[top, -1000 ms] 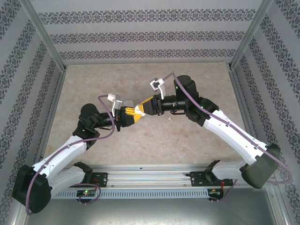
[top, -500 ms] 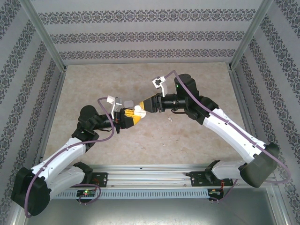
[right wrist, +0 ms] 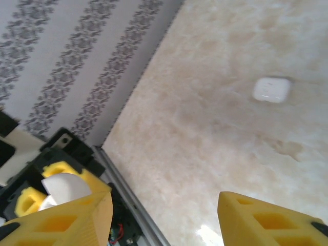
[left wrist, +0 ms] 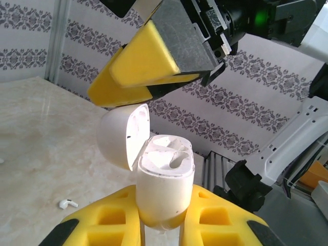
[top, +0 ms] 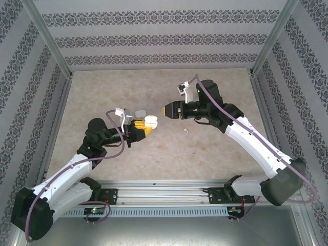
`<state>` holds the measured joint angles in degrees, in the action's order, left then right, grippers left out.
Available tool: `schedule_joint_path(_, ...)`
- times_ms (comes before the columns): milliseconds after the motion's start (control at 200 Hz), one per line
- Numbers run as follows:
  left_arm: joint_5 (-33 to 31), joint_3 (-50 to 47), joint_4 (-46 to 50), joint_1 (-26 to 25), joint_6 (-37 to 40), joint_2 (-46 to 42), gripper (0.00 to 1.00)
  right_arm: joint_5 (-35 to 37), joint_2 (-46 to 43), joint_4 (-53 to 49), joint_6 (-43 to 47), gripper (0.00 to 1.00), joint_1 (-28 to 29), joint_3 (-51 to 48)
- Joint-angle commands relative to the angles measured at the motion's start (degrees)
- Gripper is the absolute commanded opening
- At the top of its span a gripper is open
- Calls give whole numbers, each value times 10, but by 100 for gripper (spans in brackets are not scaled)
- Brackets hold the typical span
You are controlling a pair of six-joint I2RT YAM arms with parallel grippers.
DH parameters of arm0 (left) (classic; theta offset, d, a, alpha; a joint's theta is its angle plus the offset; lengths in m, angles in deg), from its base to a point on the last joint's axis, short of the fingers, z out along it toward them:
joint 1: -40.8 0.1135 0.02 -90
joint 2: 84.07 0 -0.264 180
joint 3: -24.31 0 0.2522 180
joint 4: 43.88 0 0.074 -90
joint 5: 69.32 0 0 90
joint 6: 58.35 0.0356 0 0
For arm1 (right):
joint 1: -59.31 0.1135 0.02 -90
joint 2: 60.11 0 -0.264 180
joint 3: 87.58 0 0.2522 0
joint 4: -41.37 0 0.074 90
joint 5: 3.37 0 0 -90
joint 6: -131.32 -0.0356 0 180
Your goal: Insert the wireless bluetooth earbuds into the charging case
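Observation:
My left gripper (top: 145, 126) is shut on the white charging case (left wrist: 164, 184), which stands upright between its yellow fingers (left wrist: 102, 220). The case lid (left wrist: 122, 134) is flipped open to the left, and the two sockets look hollow. My right gripper (top: 166, 109) hangs open just right of the case (top: 150, 121), apart from it, nothing between its fingers (right wrist: 66, 218). One tiny white earbud (left wrist: 67, 204) lies on the table; it is a speck (top: 185, 131) below the right gripper.
The beige table (top: 154, 154) is walled by patterned panels on three sides. A metal rail (top: 164, 187) runs along the near edge. A small blurred white piece (right wrist: 271, 89) lies on the table in the right wrist view.
The right gripper has drawn back to the right, away from the case it was touching. The case lid now stands open. The left gripper keeps holding the case.

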<state>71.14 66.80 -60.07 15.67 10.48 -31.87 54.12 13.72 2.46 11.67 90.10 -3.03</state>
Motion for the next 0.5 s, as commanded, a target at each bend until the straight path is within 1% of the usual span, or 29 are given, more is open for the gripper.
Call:
schedule_joint_path(0, -11, -7, 6, -4, 20, -11, 0, 53, 13, -81, 24, 56, -22, 22)
schedule_joint_path(170, -11, -11, 12, -3, 23, -9, 0, 78, 71, -151, 58, 56, -57, 34)
schedule_joint_path(295, -10, -14, 14, -3, 26, -4, 0, 114, 126, -181, 85, 56, -71, 42)
schedule_joint_path(380, -6, -12, 14, -3, 27, 3, 0, 128, 167, -194, 122, 56, -76, 50)
schedule_joint_path(495, 1, -11, 18, -3, 29, 13, 0, 165, 233, -223, 168, 55, -83, 70)
